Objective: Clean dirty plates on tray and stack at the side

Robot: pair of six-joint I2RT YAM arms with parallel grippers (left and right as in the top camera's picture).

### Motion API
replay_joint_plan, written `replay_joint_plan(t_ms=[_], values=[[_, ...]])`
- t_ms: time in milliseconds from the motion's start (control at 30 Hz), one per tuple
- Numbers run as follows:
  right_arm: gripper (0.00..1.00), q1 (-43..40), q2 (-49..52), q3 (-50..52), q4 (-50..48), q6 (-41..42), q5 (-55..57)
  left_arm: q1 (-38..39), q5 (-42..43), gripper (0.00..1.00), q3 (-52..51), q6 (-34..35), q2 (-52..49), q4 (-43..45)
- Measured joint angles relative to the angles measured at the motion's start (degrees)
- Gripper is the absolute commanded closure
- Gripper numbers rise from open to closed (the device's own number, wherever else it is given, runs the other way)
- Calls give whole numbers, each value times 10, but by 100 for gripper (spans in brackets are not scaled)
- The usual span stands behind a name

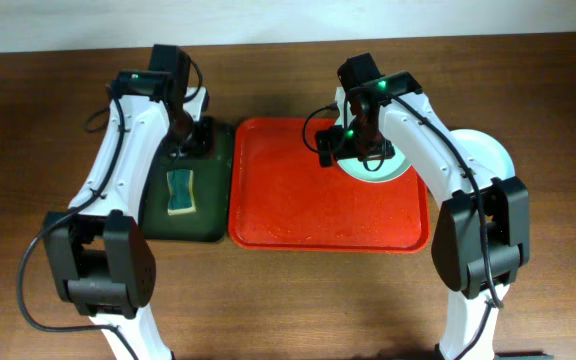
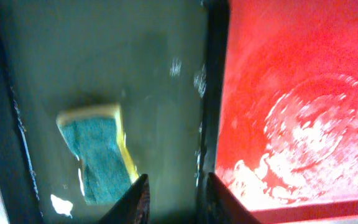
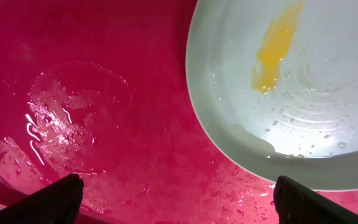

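The red tray lies at the table's middle and its wet floor fills the right wrist view. One pale blue-green dirty plate sits in its far right corner. In the right wrist view this plate shows a yellow smear. My right gripper hovers over the plate's left edge, wide open and empty. A white plate lies on the table right of the tray, partly under my right arm. My left gripper is nearly closed and empty over the dark green tray. A third plate is not in view.
The dark green tray stands against the red tray's left side and holds a yellow and teal sponge, also seen in the left wrist view. Water streaks lie on the red tray's floor.
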State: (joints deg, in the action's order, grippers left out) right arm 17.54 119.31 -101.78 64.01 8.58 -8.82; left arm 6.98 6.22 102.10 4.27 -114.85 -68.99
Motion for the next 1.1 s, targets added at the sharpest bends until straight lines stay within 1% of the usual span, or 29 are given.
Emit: replay_joint_plan(t_ms=[133, 333, 433, 700, 1100], values=[[1, 0, 0, 0, 0, 0, 0, 7, -7, 100, -64, -2, 0, 1], [1, 0, 0, 0, 0, 0, 0, 23, -7, 100, -177, -2, 0, 44], [1, 0, 0, 0, -11, 0, 0, 32, -7, 100, -207, -2, 0, 50], [1, 0, 0, 0, -12, 0, 0, 64, 2, 100, -218, -2, 0, 50], [1, 0, 0, 0, -12, 0, 0, 67, 19, 100, -218, -2, 0, 50]])
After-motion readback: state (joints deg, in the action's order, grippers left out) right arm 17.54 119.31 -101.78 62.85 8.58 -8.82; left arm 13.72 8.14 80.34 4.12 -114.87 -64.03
